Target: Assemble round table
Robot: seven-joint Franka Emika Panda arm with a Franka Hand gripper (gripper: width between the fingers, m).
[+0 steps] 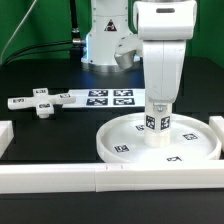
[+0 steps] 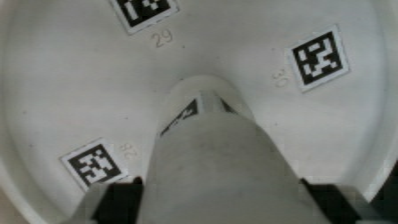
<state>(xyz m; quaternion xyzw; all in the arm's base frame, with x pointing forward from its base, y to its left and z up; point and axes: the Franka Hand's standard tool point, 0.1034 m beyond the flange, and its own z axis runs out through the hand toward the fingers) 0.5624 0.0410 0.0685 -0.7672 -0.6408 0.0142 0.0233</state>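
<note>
End effector [image 1: 157, 107] clenched on post [image 1: 157, 127], upright at disc [image 1: 115, 135] centre, lower right of exterior view. Judged rigid, light, slick plastic; best gripped across post sides, near top.

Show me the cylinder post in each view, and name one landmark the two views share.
Exterior view: the cylinder post stands upright on the round disc, toward the exterior view's right, directly under the gripper.
Wrist view: the post is seen from above, lengthwise, between the gripper's fingers.
Shared landmark: the disc's white tagged surface around the post.
</note>
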